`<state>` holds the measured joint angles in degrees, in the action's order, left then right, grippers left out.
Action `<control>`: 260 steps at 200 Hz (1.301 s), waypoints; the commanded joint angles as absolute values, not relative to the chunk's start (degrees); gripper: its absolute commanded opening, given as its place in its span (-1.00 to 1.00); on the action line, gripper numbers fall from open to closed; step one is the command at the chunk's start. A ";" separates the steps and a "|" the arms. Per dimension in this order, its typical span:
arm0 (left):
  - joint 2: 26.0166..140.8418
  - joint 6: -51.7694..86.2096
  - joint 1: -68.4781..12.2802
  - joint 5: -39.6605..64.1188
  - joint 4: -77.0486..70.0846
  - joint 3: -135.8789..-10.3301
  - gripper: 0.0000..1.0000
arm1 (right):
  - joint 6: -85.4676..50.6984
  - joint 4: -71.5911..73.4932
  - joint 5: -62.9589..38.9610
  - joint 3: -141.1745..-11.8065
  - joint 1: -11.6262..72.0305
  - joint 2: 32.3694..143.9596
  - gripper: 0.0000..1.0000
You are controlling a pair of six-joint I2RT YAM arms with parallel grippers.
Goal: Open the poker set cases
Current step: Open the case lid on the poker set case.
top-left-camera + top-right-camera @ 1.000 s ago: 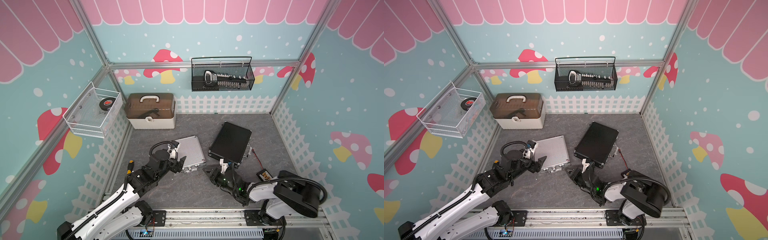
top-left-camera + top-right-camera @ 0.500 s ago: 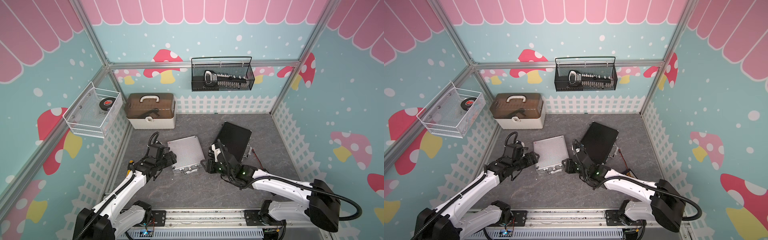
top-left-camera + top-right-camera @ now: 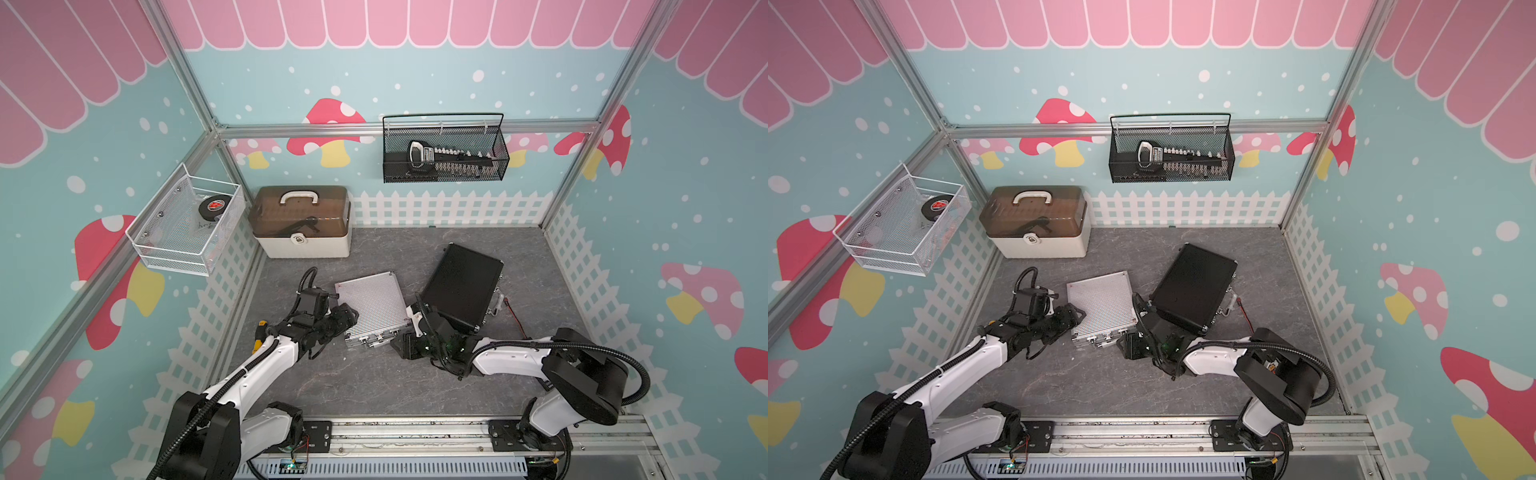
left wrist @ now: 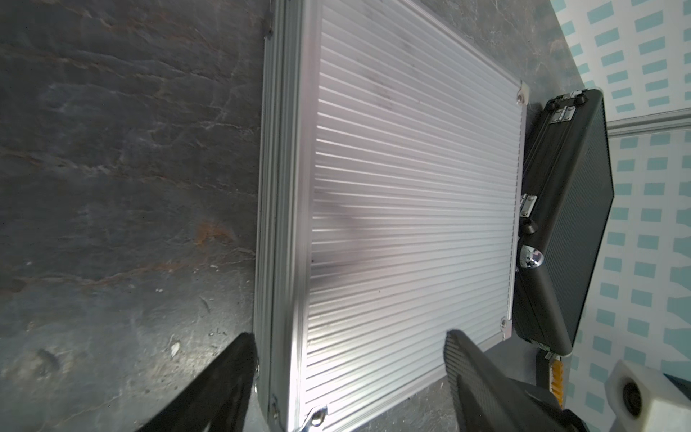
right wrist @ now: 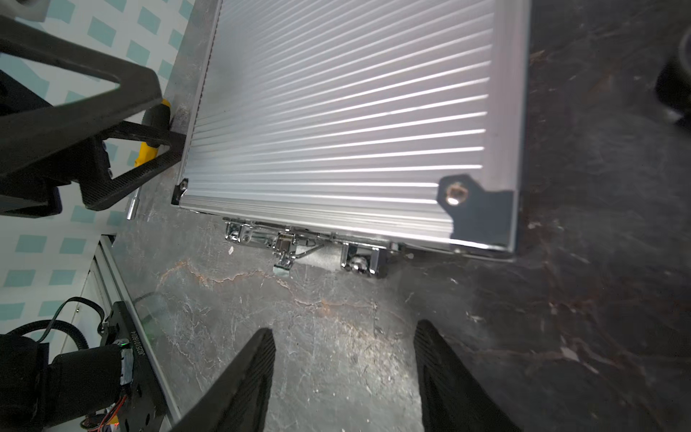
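Note:
The silver poker case [image 3: 370, 305] [image 3: 1100, 305] lies shut on the grey floor. The larger black case [image 3: 461, 286] [image 3: 1192, 286] sits shut just to its right, turned at an angle. My left gripper [image 3: 347, 318] [image 4: 349, 336] is open and straddles the silver case's [image 4: 404, 194] left edge: one finger is down beside the side wall, the other over the ribbed lid. My right gripper [image 3: 401, 343] [image 5: 344, 327] is open over bare floor, a short way in front of the silver case's [image 5: 344, 104] chrome latches [image 5: 284, 247]. The black case [image 4: 568, 224] stands clear of the silver one.
A beige box with a brown lid [image 3: 303, 224] stands at the back left. A white wire basket [image 3: 187, 226] hangs on the left wall and a black mesh basket [image 3: 444, 153] on the back wall. A red wire [image 3: 515, 318] lies right of the black case.
My right gripper has stayed near the silver case's latch side, and its jaws have widened. My left arm has come down, its gripper staying at the silver case's left edge.

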<state>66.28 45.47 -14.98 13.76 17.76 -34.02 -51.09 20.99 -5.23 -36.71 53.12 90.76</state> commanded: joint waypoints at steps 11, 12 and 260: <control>67.71 47.37 -13.45 16.31 14.47 -32.35 0.56 | -51.33 30.70 -6.45 -35.92 52.81 95.12 0.24; 67.74 47.42 -13.45 16.37 14.44 -32.35 0.56 | -51.33 30.95 -6.43 -35.93 52.82 95.29 0.24; 72.95 45.90 -13.18 16.86 12.57 -32.19 0.52 | -54.53 47.65 -12.68 -32.59 52.71 101.91 0.18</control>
